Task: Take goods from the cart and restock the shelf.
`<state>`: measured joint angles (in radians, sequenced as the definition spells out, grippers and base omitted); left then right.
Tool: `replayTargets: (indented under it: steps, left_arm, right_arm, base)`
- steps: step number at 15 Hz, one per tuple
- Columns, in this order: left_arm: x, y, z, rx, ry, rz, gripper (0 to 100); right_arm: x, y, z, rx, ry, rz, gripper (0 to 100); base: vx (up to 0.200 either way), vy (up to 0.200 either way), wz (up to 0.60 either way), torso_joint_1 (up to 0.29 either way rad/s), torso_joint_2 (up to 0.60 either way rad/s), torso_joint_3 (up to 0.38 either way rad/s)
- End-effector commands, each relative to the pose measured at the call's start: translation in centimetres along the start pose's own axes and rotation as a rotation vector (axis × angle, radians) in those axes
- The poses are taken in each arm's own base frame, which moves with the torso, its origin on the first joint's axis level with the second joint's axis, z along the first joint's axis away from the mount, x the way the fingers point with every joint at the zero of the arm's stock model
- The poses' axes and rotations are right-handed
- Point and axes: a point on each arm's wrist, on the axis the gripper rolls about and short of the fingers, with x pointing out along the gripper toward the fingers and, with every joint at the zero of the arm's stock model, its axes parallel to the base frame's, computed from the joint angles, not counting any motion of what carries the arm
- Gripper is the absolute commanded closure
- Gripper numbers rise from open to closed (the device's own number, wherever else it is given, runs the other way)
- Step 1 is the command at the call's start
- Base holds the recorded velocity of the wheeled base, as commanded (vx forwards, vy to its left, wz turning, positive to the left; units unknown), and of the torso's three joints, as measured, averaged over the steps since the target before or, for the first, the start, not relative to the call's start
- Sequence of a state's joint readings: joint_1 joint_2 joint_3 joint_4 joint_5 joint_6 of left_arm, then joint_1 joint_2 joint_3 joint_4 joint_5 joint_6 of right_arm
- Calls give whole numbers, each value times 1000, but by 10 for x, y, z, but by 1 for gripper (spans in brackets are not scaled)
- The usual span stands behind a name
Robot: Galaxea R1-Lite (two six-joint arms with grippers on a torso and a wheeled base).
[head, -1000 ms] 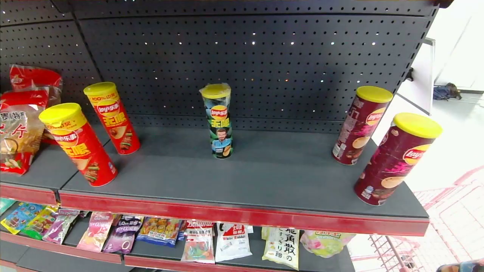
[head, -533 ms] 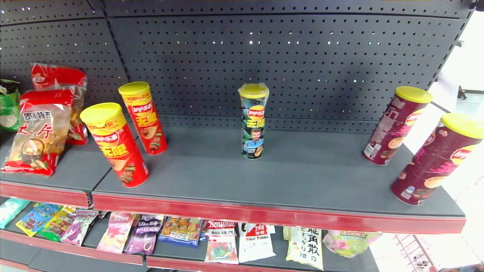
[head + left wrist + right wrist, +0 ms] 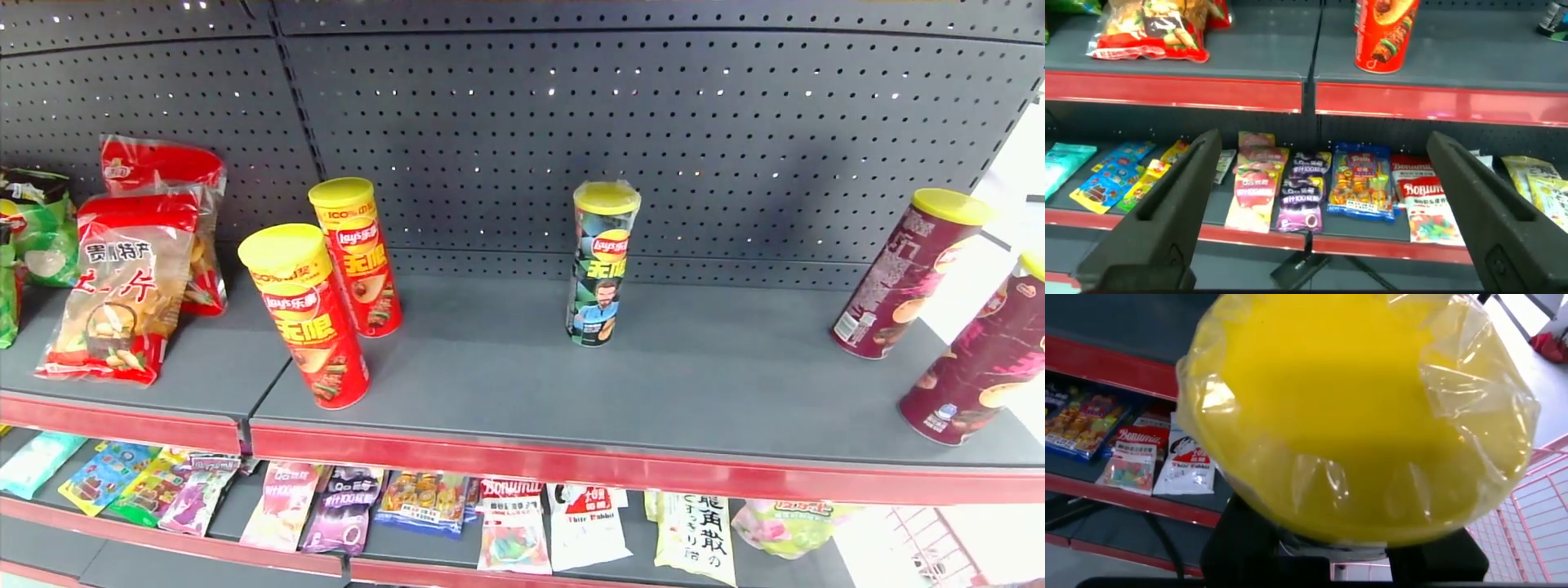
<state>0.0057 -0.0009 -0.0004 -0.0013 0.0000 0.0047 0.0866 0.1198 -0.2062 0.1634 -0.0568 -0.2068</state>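
Five cans (image 3: 602,261) stood on the shelf (image 3: 522,384); our right fingers (image 3: 1241,543) clamped another can (image 3: 1355,416), not yet shelved; our left fingers (image 3: 1167,204) gaped empty.

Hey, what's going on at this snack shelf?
A robot is restocking snacks. Its right gripper holds a chip can with a plastic-wrapped yellow lid, not yet placed. Its left gripper hangs open and empty, facing the snack packets on the lower shelf. On the upper shelf stand two red cans, one dark can and two maroon cans.
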Motion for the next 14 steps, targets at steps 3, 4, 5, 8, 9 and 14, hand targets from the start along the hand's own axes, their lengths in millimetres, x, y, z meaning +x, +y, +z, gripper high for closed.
replayTargets:
  steps: [3, 4, 5, 8, 9, 14]
  left_arm:
    - [0, 0, 0, 1, 1, 0, 0]
    - [0, 0, 0, 1, 1, 0, 0]
    - [0, 0, 0, 1, 1, 0, 0]
    - [0, 0, 0, 1, 1, 0, 0]
    - [0, 0, 0, 1, 1, 0, 0]
    - [0, 0, 0, 1, 3, 0, 0]
  right_arm:
    - [0, 1, -7, -11, 0, -2, 100]
    - [0, 1, -7, -11, 0, -2, 100]
    - [0, 1, -7, -11, 0, -1, 100]
    - [0, 2, -7, -11, 3, 0, 100]
    - [0, 2, -7, -11, 3, 0, 100]
    - [0, 1, -7, -11, 4, 2, 100]
  base:
    - [0, 0, 0, 0, 0, 0]
    - [0, 0, 0, 0, 0, 0]
    - [0, 0, 0, 0, 0, 0]
    - [0, 0, 0, 0, 0, 0]
    - [0, 0, 0, 0, 0, 0]
    - [0, 0, -240, 1, 0, 1]
